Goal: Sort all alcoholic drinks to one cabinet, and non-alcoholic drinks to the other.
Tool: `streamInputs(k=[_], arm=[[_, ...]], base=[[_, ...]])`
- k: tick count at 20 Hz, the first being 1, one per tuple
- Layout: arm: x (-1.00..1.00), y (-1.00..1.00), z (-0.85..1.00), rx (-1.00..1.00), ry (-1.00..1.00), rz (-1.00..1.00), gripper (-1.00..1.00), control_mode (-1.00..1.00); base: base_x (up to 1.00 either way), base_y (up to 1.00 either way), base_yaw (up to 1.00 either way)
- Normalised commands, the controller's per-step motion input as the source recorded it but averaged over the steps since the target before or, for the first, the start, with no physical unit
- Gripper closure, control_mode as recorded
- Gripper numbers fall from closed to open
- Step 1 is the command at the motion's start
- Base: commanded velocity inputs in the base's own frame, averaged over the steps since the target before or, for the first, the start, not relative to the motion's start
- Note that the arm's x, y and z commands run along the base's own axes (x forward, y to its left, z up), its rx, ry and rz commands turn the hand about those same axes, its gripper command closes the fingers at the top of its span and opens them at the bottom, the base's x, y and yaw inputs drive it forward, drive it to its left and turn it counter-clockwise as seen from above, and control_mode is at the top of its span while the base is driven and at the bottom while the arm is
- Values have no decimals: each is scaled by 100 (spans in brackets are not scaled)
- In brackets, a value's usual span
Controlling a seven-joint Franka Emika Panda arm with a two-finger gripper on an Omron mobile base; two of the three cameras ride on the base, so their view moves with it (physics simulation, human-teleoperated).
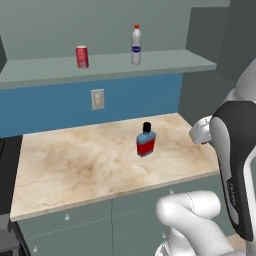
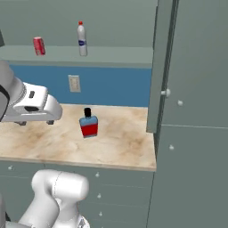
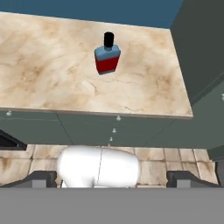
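On the grey-green shelf (image 1: 50,70) above the blue backsplash, the red soda can (image 1: 82,56) stands upright toward the left; to its right, well apart from it on the same shelf, the white plastic bottle (image 1: 136,46) with red cap and blue label stands upright. Below, a wall outlet (image 1: 97,99) is set in the backsplash. The marbled beige counter (image 1: 75,165) carries one item: the squat flat bottle (image 1: 146,140), red below, blue at the shoulder, black cap, upright and right of the counter's centre, free of any contact. From the right base view the same bottle (image 2: 89,123) stands mid-counter, with the tall grey cabinet (image 2: 196,111) to its right, its door edge standing at the counter's right end. The hand view looks down on the bottle (image 3: 107,56) from off the counter's front edge, above the drawer fronts (image 3: 87,127) and tiled floor (image 3: 26,157). The gripper (image 3: 112,178) is spread wide, its two dark fingertips (image 3: 41,178) far apart at the bottom of that view, holding nothing and well short of the bottle.
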Motion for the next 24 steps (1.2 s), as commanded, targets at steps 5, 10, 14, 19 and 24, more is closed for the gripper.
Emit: streamInputs(k=[5,10,14,19,24], arm=[[0,0,0,0,0,0,-100,100],[0,0,0,0,0,0,-100,100],[12,2,0,0,0,-8,-100,-100],[0,28,-12,0,-6,-20,-100,-100],[6,35,-25,0,-7,-31,-100,-100]], base=[[77,0,-4],[62,0,-7],[0,0,0],[0,0,0],[0,0,0]])
